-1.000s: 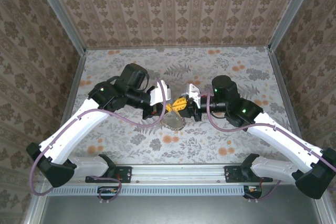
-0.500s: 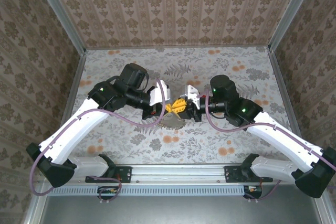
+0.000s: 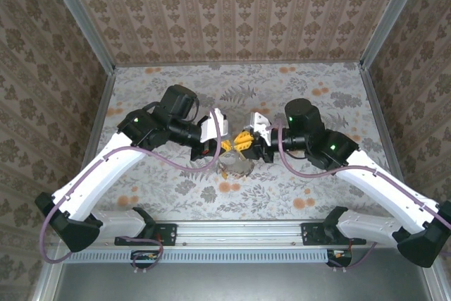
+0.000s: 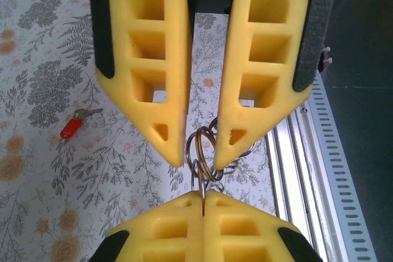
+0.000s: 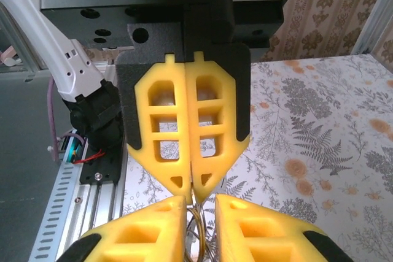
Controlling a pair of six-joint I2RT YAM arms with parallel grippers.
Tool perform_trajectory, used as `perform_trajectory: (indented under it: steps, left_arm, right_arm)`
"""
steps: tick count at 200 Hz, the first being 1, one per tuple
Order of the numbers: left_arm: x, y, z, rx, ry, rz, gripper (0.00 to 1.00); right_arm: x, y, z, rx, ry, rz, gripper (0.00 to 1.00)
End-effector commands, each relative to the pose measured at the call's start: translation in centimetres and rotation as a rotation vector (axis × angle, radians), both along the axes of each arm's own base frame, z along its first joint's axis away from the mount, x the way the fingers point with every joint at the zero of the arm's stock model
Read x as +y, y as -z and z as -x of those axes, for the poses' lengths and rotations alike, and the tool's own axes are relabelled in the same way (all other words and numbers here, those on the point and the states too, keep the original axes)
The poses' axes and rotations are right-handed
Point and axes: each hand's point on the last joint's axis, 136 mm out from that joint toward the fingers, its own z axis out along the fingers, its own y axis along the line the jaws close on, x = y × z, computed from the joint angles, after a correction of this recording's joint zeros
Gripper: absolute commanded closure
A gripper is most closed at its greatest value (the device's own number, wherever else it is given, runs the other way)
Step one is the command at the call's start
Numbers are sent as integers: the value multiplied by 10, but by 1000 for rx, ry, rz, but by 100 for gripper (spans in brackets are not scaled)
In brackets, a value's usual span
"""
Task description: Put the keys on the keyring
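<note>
Two pincers meet mid-frame: the left pincer [image 4: 202, 193] clamps the keyring [image 4: 207, 173], likely steadying it. The right pincer [image 4: 196, 161] straddles it, narrowly parted. One key [image 4: 72, 128] lies left on the table [image 4: 37, 59].

keyring [image 4: 202, 153]: thin silvery metal wire, glossy
key [image 4: 78, 123]: red plastic head, smooth; silvery metal shaft
fingers [image 4: 150, 84]: yellow plastic, matt
finger backs [image 4: 102, 35]: black, matt, finely grainy
table [image 4: 37, 204]: floral print, smooth, matt
near rail [image 4: 344, 176]: grey metal, dull sheen
</note>
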Motion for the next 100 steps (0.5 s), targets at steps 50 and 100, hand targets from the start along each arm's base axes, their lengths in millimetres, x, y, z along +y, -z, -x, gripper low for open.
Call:
perform_trajectory:
  steps: [50,100]
  left_arm:
    - [6,-11,10,-37,35,27,100]
    - [7,-5,11,-36,34,8,100]
  right_arm:
    - [-4,-4,-4,-15,41,19,71]
    - [-11,-34,-9,12,72,-74,69]
